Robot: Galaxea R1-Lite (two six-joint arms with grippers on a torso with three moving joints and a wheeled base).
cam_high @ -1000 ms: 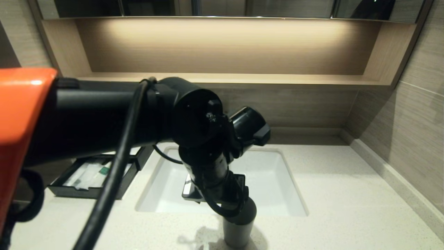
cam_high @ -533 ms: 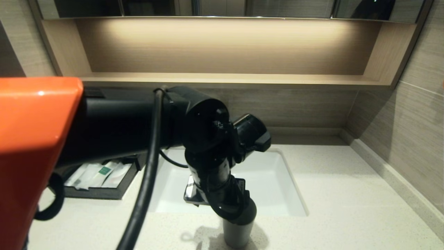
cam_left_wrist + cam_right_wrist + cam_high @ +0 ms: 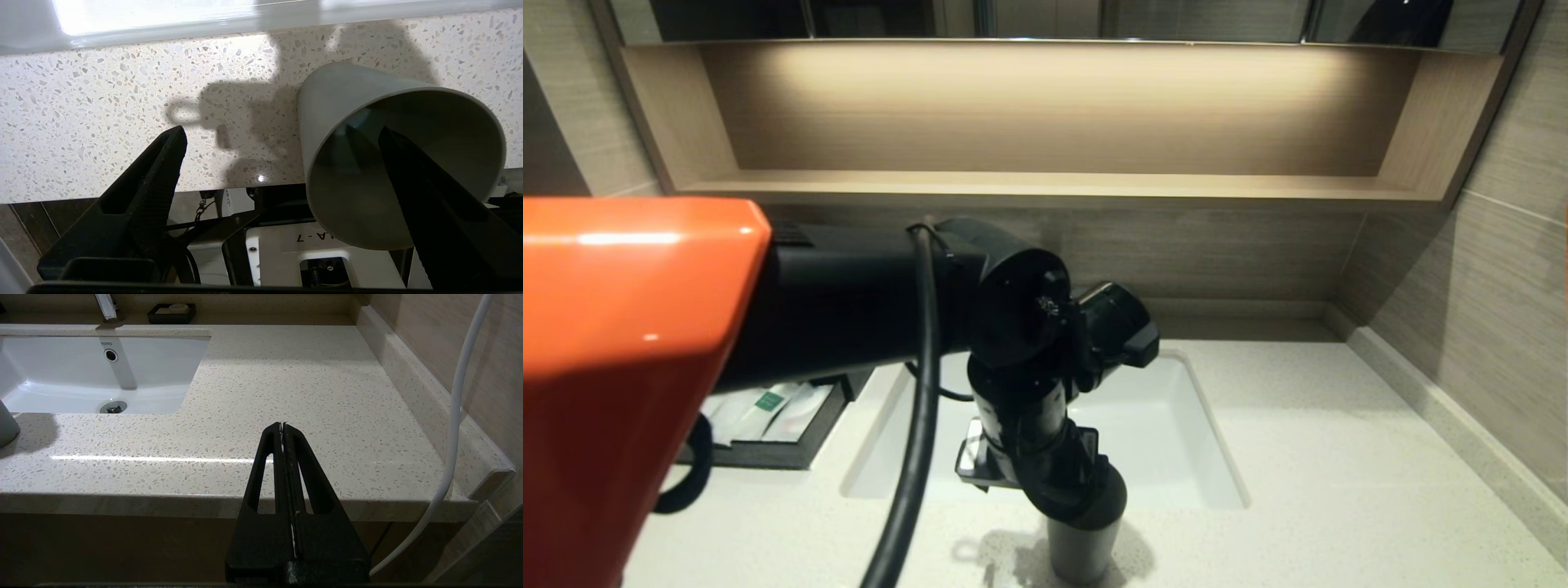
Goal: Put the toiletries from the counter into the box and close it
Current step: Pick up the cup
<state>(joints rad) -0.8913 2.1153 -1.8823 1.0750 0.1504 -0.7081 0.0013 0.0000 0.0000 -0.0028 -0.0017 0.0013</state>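
Landmark: sink. Left of it, box drawer open; toiletries lie inside, green label visible. No toiletries seen on the counter, though the arm hides part of it. Left gripper at the sink's front edge, jaws spread wide, empty, one finger inside grey cup. Right gripper off the sink's right front, pinched closed, idle. Left gripper about to grip the cup; closing drawer still left.

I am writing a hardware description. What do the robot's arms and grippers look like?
The left arm has a glossy orange shell, then black round links, with a black cable along it. The left gripper and right gripper have black tapered fingers with slot cutouts. A white cable hangs beside the right one.
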